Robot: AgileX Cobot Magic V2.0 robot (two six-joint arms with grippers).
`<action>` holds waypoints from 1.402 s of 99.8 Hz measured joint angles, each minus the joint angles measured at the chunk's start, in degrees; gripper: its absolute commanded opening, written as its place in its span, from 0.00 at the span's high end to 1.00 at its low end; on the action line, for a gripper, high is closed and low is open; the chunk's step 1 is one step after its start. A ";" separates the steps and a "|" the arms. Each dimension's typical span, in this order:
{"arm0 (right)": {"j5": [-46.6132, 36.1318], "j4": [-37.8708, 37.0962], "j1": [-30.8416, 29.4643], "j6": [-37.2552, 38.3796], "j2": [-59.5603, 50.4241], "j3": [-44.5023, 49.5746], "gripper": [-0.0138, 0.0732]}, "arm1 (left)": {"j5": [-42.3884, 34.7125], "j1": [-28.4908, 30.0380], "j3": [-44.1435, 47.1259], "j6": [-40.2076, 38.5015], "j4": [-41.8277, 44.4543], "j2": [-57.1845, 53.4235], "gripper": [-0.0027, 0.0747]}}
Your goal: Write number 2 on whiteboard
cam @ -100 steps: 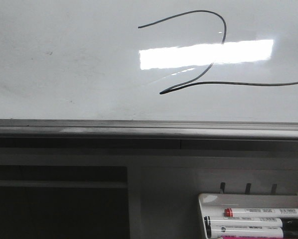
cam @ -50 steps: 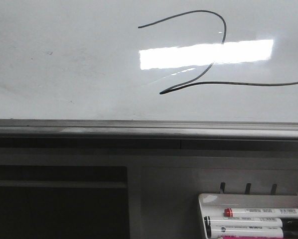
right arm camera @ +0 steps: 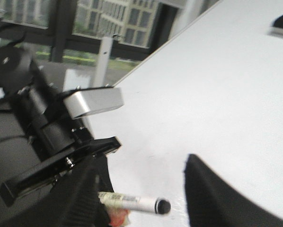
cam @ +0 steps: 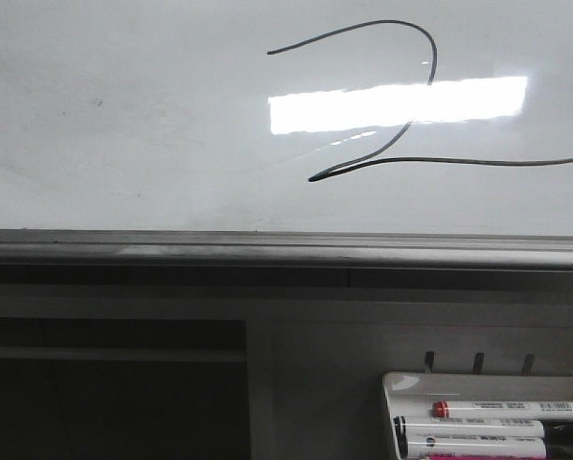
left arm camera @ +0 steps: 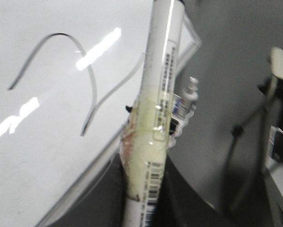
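Observation:
The whiteboard (cam: 124, 115) fills the upper front view, with a grey rail (cam: 267, 244) below it. The number 2 (cam: 459, 160) is drawn in thin black line at the upper right, and its tail runs off the right edge. Neither gripper shows in the front view. My left gripper (left arm camera: 148, 194) is shut on a white taped marker (left arm camera: 163, 71), held off the board near the 2 (left arm camera: 94, 92); its tip is out of frame. My right gripper (right arm camera: 141, 163) is open and empty over the whiteboard (right arm camera: 217, 85).
A white marker tray (cam: 392, 383) at the lower right of the front view holds several markers, one red-capped (cam: 507, 409). The left arm's black body (right arm camera: 51, 132) is close beside my right gripper. A small bottle (left arm camera: 191, 94) and a stand (left arm camera: 274, 71) lie beyond the board's edge.

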 measured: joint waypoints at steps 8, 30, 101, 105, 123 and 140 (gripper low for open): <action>0.04 0.11 -4.10 1.25 -3.76 2.35 0.92 | -11.65 0.00 4.72 -2.07 -2.95 0.44 0.99; 0.04 0.25 -10.13 2.17 -9.47 12.90 0.92 | -33.74 0.00 10.29 -3.34 -14.82 8.03 0.99; -2.52 3.17 -10.24 2.58 -9.47 19.13 0.92 | -43.83 -0.23 3.14 -3.55 -17.62 30.38 0.99; -2.52 3.17 -10.24 2.58 -9.47 19.13 0.92 | -44.14 -0.32 3.01 -3.55 -17.83 30.78 0.99; -2.52 3.30 -10.24 2.58 -9.47 19.13 0.92 | -44.52 -0.45 2.68 -3.59 -17.83 31.48 0.98; -2.52 3.63 -10.24 2.64 -9.47 19.13 0.92 | -44.65 -0.49 2.68 -3.69 -17.91 31.60 0.75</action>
